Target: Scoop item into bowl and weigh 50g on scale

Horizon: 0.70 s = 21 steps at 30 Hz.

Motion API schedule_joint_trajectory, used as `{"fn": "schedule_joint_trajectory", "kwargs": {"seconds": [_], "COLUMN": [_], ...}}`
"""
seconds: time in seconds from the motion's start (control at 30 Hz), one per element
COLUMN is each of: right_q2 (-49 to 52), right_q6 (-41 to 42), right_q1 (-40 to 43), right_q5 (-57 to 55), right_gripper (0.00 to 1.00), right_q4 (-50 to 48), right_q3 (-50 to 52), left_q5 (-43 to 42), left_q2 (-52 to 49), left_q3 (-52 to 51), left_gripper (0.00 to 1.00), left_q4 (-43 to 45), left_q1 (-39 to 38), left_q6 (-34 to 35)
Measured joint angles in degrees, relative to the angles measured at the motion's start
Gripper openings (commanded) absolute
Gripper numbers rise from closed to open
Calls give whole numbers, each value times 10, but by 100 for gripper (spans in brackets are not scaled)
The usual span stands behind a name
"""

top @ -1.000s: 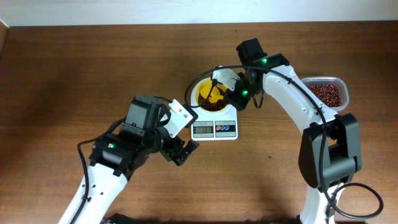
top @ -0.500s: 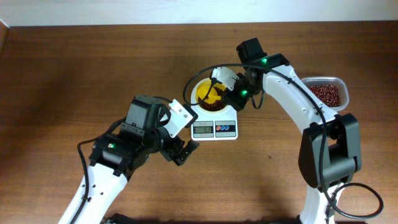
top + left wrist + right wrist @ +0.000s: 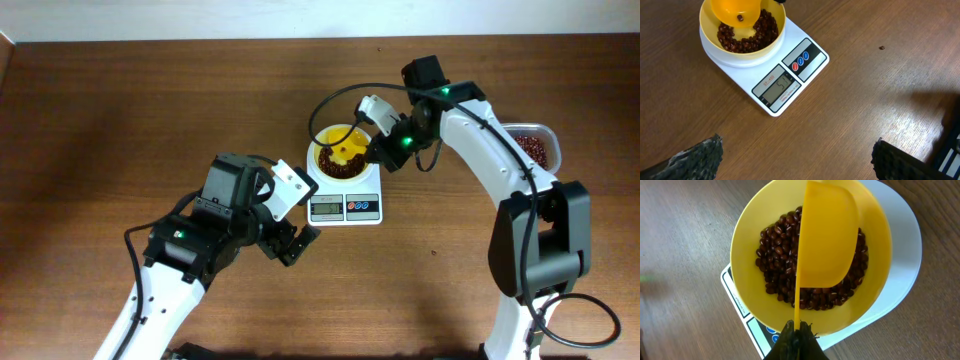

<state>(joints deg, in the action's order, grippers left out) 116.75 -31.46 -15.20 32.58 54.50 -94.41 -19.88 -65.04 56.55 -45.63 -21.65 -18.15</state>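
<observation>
The pale-yellow bowl (image 3: 339, 158) sits on the white scale (image 3: 345, 193) and holds dark reddish-brown beans (image 3: 775, 255). It also shows in the left wrist view (image 3: 742, 50) and the right wrist view (image 3: 750, 305). My right gripper (image 3: 799, 330) is shut on the handle of a yellow scoop (image 3: 827, 240), which is tilted on its side over the bowl; one bean clings to it in the left wrist view (image 3: 740, 18). The scale display (image 3: 777, 89) appears to read 51. My left gripper (image 3: 797, 160) is open and empty above bare table in front of the scale.
A clear plastic container (image 3: 530, 145) with more beans stands at the right, behind my right arm. One stray bean (image 3: 881, 48) lies on the table right of the scale.
My right gripper has turned a little with the scoop over the bowl. The left arm has not moved.
</observation>
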Motion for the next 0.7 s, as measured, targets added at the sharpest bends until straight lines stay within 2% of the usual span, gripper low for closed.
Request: {"fn": "schedule_joint_trajectory", "kwargs": {"seconds": [0.47, 0.7], "right_q2": [0, 0], "right_q6": [0, -35], "right_q1": [0, 0], "right_q5": [1, -62], "right_gripper": [4, 4], "right_q4": [1, 1], "right_q3": [0, 0], "left_q5": [0, 0], "left_q2": [0, 0], "left_q3": [0, 0], "left_gripper": [99, 99], "left_q4": [0, 0], "left_q1": [0, 0], "left_q6": [0, 0]}}
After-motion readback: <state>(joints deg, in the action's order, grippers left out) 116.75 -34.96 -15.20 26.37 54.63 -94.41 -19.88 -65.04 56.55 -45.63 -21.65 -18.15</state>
